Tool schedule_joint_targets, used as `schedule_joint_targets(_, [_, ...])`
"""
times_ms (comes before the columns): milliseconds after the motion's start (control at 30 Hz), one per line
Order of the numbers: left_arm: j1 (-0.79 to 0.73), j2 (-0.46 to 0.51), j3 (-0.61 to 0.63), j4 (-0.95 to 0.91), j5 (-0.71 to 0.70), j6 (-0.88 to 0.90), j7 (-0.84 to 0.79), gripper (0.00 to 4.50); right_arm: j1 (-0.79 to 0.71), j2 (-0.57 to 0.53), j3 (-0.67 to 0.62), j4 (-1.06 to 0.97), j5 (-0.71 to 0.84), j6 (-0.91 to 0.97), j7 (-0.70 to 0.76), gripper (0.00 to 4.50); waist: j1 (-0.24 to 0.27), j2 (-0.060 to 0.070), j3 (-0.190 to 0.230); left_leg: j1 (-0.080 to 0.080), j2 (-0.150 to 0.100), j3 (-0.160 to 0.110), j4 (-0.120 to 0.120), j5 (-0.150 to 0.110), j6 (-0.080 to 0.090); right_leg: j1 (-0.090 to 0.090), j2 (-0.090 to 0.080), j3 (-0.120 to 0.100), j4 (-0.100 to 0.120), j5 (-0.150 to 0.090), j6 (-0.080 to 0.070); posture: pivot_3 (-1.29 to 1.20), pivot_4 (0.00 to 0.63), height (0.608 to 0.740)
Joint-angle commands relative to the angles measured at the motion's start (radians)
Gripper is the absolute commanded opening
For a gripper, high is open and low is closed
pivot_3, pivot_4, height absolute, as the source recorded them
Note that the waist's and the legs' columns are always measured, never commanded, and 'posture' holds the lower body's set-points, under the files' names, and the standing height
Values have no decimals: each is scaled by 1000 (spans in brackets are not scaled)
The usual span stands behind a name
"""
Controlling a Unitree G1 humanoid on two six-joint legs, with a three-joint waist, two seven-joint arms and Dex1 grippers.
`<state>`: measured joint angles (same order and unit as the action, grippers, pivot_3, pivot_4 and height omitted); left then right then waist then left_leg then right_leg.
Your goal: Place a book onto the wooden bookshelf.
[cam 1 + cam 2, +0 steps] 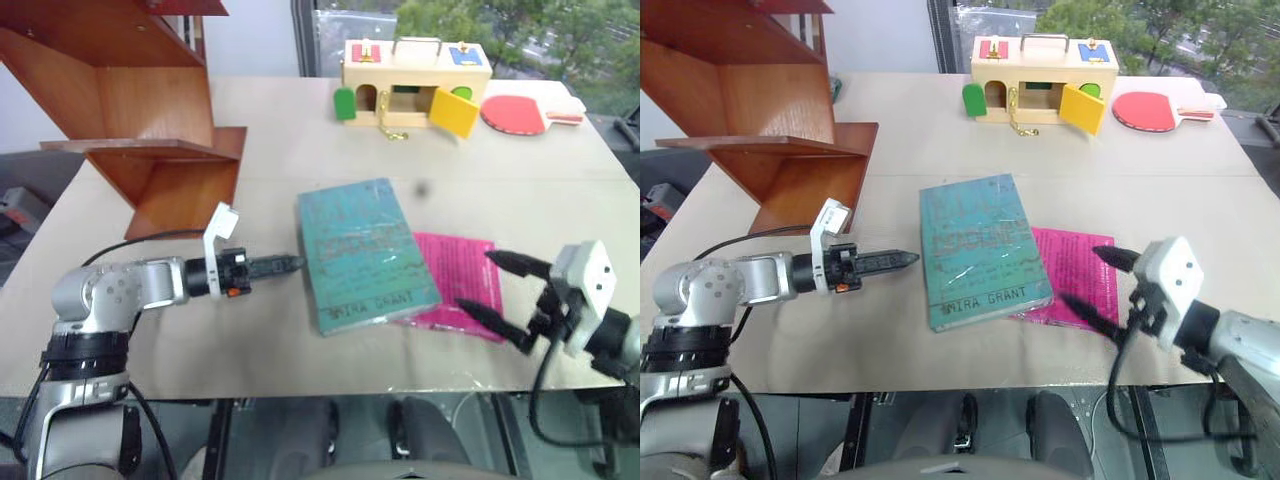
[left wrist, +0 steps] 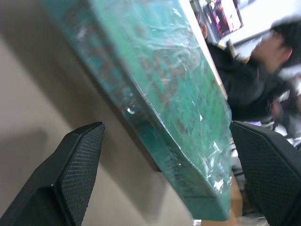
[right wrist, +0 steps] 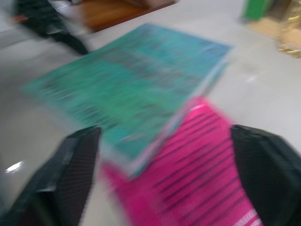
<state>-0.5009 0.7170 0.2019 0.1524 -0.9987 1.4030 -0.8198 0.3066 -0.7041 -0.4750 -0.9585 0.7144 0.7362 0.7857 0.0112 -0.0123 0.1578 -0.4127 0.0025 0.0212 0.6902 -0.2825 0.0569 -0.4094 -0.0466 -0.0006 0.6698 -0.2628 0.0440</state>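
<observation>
Right hand [image 1: 1102, 287]: nearest the bench's front edge, just right of the book; fingers spread wide, holding nothing.
Left hand [image 1: 285, 264]: level with the book's left long edge, tips just short of it; fingers wide apart in the wrist view, empty, one above and one below the cover's height.
Book [image 1: 364, 250]: teal, lay flat on the bench [image 1: 250, 330], its right side overlapping a pink book [image 1: 462, 280], so that edge sat slightly raised.
Step in hand, as a judgement: the left hand was lining up to pinch the book's left edge. It would do well to slide the lower finger under the cover, close deep rather than on the edge, and lift clear of the pink book.
Wooden bookshelf [image 1: 160, 120]: beyond and left of the book, its boards bare.
Box with coloured doors [image 1: 412, 80]: far beyond the book.
</observation>
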Motion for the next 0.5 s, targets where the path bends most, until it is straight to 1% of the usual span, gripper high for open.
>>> schedule_joint_targets(33, [-69,-58,21,88,-11,85,37,4500,65,-8,-81,-88,74,-77,-25,4491,-1,-1,-1,0,0,0,1,0,-1,0,0,0,1,0,0,0,150,740])
schedule_joint_targets(133, [-123,-150,44,178,5,117,93,4500,90,-35,-53,-89,90,-171,-90,4491,1,-2,-1,0,0,0,9,0,-1,2,-1,1,7,0,0,0,150,740])
schedule_joint_targets(267, [-174,-276,62,289,45,87,158,4500,111,-92,0,-89,89,-255,-154,4491,5,-5,-2,3,0,0,13,-1,2,4,-2,2,9,0,0,0,150,740])
schedule_joint_targets(333, [-193,-304,75,321,61,81,173,4500,126,-124,15,-89,87,-284,-185,4491,5,-6,-2,3,0,-2,13,-1,2,5,-2,2,9,0,0,0,150,740])
schedule_joint_targets(467, [-210,-336,117,381,69,75,183,3336,151,-166,32,-89,96,-327,-231,4500,1,-6,-3,3,0,-1,13,1,-2,5,-3,5,9,0,0,0,150,740])
schedule_joint_targets(500, [-211,-345,128,386,70,77,192,2797,156,-171,39,-89,91,-331,-241,4500,2,-6,-3,3,0,-1,13,1,-2,5,-3,5,9,0,0,0,150,740])
